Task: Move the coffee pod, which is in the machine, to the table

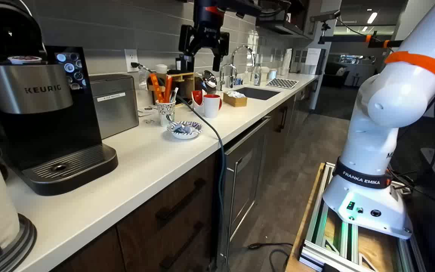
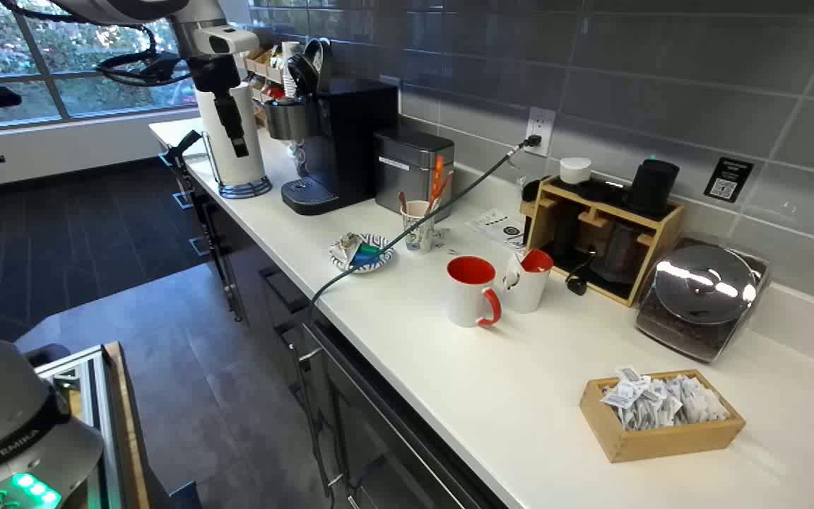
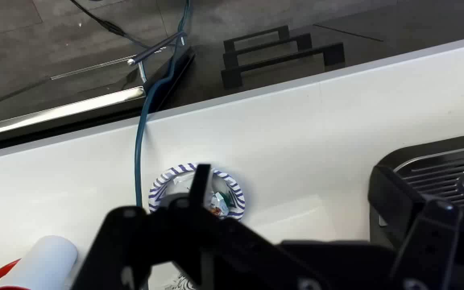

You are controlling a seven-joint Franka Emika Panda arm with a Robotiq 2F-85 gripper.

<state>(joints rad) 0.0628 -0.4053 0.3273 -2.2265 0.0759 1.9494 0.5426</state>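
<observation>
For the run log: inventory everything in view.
Long countertop: 1, cream, above wooden cabinets
Boxy coffee maker: 1, black and silver, on countertop
Round coffee pod: 1, white-rimmed, in coffee maker's top
Rectangular metal box: 1, silver, beside coffee maker
Cylindrical paper roll: 1, white, beside coffee maker
Patterned paper cup: 1, white, near metal box
Striped paper bowl: 1, white, near paper cup
Red-lined mugs: 2, white, on countertop
Slim cable: 1, dark teal, across countertop
Open wooden organiser: 1, tan, behind mugs
Round-topped device: 1, silver-black, beside organiser
Rectangular wooden box: 1, tan, on countertop
Rectangular sink: 1, dark grey, in countertop
Smaller background items: not itemised
Jointed robot arm: 1, white, opposite countertop
Two-fingered claw: 1, black, higher than countertop
</observation>
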